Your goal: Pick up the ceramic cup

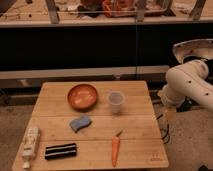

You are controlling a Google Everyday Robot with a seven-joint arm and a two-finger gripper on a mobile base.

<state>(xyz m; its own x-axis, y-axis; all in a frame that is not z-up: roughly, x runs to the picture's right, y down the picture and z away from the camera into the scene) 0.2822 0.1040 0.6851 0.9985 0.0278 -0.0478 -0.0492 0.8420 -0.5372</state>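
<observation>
The ceramic cup is small, whitish and tapered, with no handle. It stands upright on the wooden table, right of centre, just right of the orange-brown bowl. My white arm is off the table's right side. My gripper hangs down beside the table's right edge, well to the right of the cup and not touching it. It holds nothing that I can see.
A blue sponge lies in front of the bowl. A carrot lies near the front edge. A black-and-white packet and a white bottle lie at the front left. A dark counter runs behind the table.
</observation>
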